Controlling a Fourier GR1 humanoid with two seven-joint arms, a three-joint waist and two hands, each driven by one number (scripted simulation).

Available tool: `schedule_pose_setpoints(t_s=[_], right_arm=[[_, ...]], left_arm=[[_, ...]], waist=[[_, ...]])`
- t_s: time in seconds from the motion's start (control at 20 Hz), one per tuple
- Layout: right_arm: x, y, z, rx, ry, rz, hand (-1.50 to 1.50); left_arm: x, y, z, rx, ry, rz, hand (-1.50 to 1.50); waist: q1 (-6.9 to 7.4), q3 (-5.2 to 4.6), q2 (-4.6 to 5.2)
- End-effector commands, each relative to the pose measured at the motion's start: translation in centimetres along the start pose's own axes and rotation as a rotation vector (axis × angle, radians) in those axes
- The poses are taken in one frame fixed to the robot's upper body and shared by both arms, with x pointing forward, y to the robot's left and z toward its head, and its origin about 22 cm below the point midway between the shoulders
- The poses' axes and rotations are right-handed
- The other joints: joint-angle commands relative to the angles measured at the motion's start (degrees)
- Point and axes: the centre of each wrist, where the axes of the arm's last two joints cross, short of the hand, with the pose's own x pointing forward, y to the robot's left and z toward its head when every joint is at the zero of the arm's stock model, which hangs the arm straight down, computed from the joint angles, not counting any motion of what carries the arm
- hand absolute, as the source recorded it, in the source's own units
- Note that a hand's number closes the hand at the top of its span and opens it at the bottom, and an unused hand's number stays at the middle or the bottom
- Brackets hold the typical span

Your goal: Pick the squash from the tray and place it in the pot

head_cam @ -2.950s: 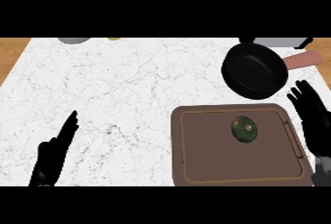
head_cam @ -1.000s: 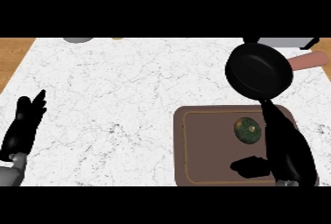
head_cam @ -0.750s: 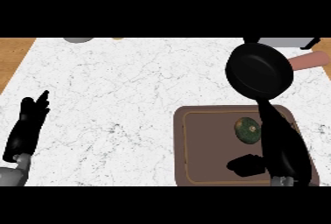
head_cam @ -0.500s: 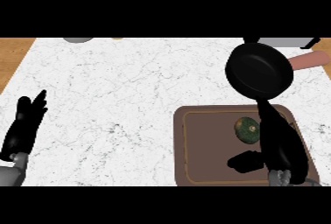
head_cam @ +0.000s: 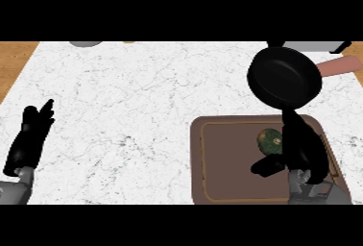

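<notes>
Right hand [head_cam: 303, 144] sits over the brown tray [head_cam: 220, 187], fingers straight and stretched away from you, thumb stuck out toward the left. It grips nothing. The squash [head_cam: 269, 141] lies on the tray just left of the fingers, partly hidden by them; whether they touch it cannot be told.

Step in hand, as judged: close on the squash. Shift the hand slightly left so the squash sits between thumb and fingers, then curl around it. Check that the thumb gets under its near edge before you lift, or it may roll on the flat tray.

The pot [head_cam: 284, 77], black and round, sits just beyond the fingertips, so the carry is short: lift clear of the tray rim first.

Squash: small, dark green, oval, with a paler speckled patch.

Left hand [head_cam: 30, 139] rests open at the far left, fingers up.
</notes>
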Motion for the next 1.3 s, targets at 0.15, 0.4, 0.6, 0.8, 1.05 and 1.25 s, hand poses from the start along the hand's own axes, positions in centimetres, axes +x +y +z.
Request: schedule_pose_setpoints(t_s=[0.15, 0.4, 0.6, 0.8, 1.05, 1.25], right_arm=[[1.3, 0.3, 0.0, -0.006, 0.106, 0.050, -1.50], [0.9, 3.1, -0.3, 0.026, 0.157, 0.067, -1.50], [-0.8, 2.2, -4.0, 0.064, 0.157, 0.047, -1.50], [-1.2, 3.2, -3.9, 0.077, 0.178, 0.064, -1.50], [-1.6, 4.5, -4.6, 0.098, 0.185, 0.018, -1.50], [-0.6, 5.3, -4.2, 0.090, 0.177, 0.020, -1.50]], left_arm=[[-1.1, -0.3, 0.3, -0.010, -0.001, 0.002, 0.00], [-1.2, -0.3, -0.4, 0.011, 0.000, 0.006, 0.00], [0.1, 2.4, -0.9, -0.012, -0.012, 0.001, 0.00], [0.2, 0.4, 0.9, 0.012, -0.017, -0.008, 0.00], [-0.8, -1.0, 0.7, 0.008, -0.004, 0.003, 0.00], [-0.4, -0.9, 0.1, 0.009, 0.008, -0.006, 0.00]], waist=[[-0.02, -0.01, -0.04], [-0.05, -0.01, -0.01], [0.12, 0.01, 0.04], [0.19, 0.02, -0.06], [0.05, 0.02, -0.02], [-0.03, 0.01, -0.03]])
